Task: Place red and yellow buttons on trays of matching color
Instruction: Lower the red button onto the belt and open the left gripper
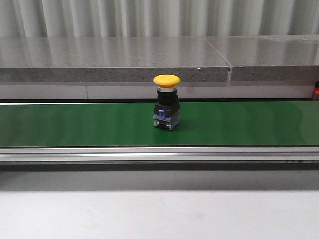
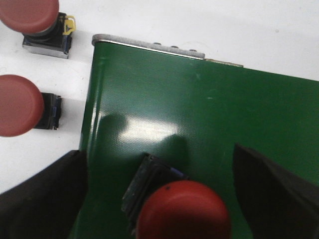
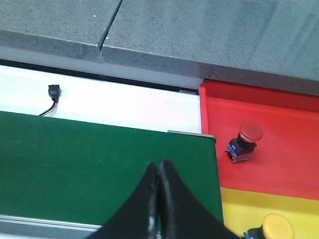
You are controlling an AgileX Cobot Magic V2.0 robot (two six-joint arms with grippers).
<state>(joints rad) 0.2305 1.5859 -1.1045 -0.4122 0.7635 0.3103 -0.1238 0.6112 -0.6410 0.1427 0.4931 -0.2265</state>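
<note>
**Yellow button mid-belt, red ones at both ends**

The green conveyor belt [image 1: 75,124] fills the width of the front view, with a grey stone ledge [image 1: 114,59] behind it. No lettering or brand can be read on anything. Neither arm appears in the front view — only the wrist cameras show them.

The red tray [image 3: 279,129] and the yellow tray [image 3: 239,209] lie side by side just past the belt's end, seen only from the right wrist. A red button [image 3: 245,141] sits in the red tray; a yellow-capped one [image 3: 273,226] sits in the yellow tray at the picture's edge.

The right gripper [image 3: 159,199] hangs over the belt near the trays, its fingers pressed together with nothing between them.

The left gripper [image 2: 159,199] hovers over the belt's other end, fingers spread wide on either side of a red button on the belt [image 2: 174,209] — not touching it. Two more red buttons [image 2: 30,20] [image 2: 20,105] rest on the white table beside the belt.

The yellow button [image 1: 166,102] stands upright mid-belt.
</note>
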